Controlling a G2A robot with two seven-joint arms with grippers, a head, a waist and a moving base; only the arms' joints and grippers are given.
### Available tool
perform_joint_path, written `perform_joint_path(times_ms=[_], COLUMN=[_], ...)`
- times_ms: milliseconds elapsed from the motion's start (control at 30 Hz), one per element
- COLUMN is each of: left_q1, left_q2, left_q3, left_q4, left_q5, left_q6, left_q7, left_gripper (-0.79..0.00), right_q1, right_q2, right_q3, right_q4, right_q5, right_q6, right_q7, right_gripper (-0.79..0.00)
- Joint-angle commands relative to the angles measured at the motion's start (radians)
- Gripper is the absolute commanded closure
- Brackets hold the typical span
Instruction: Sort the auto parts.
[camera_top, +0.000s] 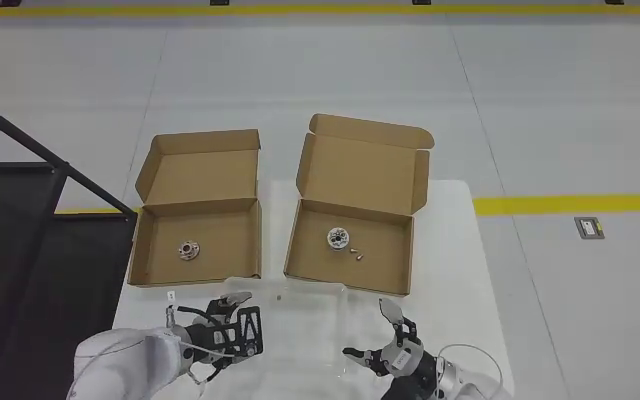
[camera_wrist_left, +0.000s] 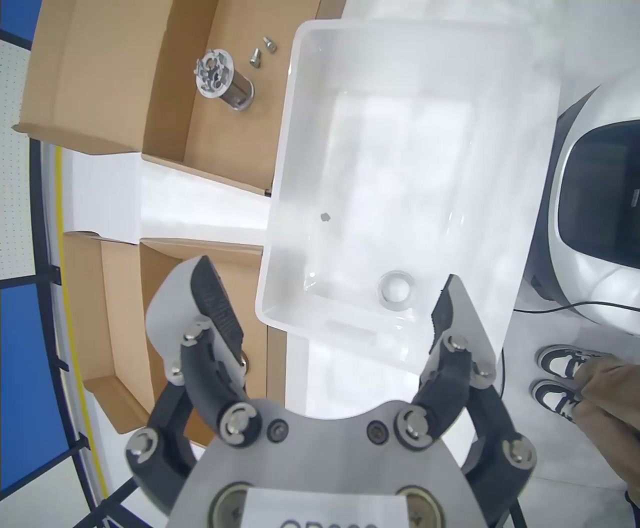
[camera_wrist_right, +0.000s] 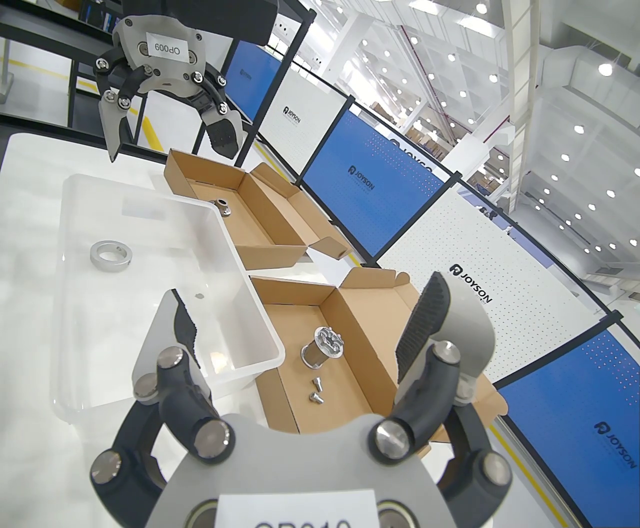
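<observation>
both the left gripper (camera_wrist_left: 325, 274) and the right gripper (camera_wrist_right: 306, 287) hang with jaws apart, holding nothing, by the clear tray (camera_wrist_right: 248, 280). the wrist views bring out a metal ring (camera_wrist_right: 111, 252) lying in it; the top view lays out a flanged hub (camera_top: 188, 248) in the left cardboard box (camera_top: 225, 255) and a cylinder (camera_top: 338, 237) with two screws (camera_top: 356, 250) in the right cardboard box (camera_top: 385, 258).

Top view: high above the arms, looking down and forward at the table (camera_top: 445, 300). From the robot, the left box (camera_top: 230, 250) is at 11 o'clock and the right box (camera_top: 385, 255) at 1. Left wrist view: close behind the left gripper (camera_wrist_left: 325, 272), aimed steeply down into the clear tray (camera_wrist_left: 400, 150). Right wrist view: close behind the right gripper (camera_wrist_right: 305, 287), low, looking across the tray to the wall panels (camera_wrist_right: 370, 180). All three views share the tray and both boxes.
</observation>
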Motion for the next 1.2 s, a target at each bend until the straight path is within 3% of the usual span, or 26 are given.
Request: perform_joint_path(times_ms=[0,133,367,533,633,800,967,1167], left_q1=[0.002,-0.008,-0.134,-0.214,-0.261,-0.343,-0.415,-0.488], left_q2=[0.0,-0.002,-0.01,-0.006,0.001,0.011,0.018,0.03], left_q3=[0.0,0.035,0.151,0.235,0.291,0.388,0.481,0.591], left_q4=[0.004,0.052,0.149,0.227,0.275,0.353,0.419,0.471], left_q5=[0.001,0.019,-0.062,-0.069,-0.048,-0.027,-0.044,-0.05], left_q6=[0.006,0.025,-0.038,-0.03,-0.033,-0.035,-0.033,-0.012], left_q7=[0.001,-0.036,-0.176,-0.188,-0.186,-0.183,-0.186,-0.207], left_gripper=[-0.785,-0.785,-0.785,-0.683,-0.736,-0.619,-0.44,-0.437], right_q1=[0.0,0.0,0.0,0.0,0.0,0.0,0.0,0.0], right_q2=[0.0,0.0,0.0,0.0,0.0,0.0,0.0,0.0], right_q3=[0.0,0.0,0.0,0.0,0.0,0.0,0.0,0.0], right_q4=[0.0,0.0,0.0,0.0,0.0,0.0,0.0,0.0], right_q5=[0.0,0.0,0.0,0.0,0.0,0.0,0.0,0.0], right_q6=[0.0,0.0,0.0,0.0,0.0,0.0,0.0,0.0], right_q7=[0.0,0.0,0.0,0.0,0.0,0.0,0.0,0.0], right_gripper=[-0.785,-0.785,-0.785,-0.785,-0.785,-0.785,-0.785,-0.785])
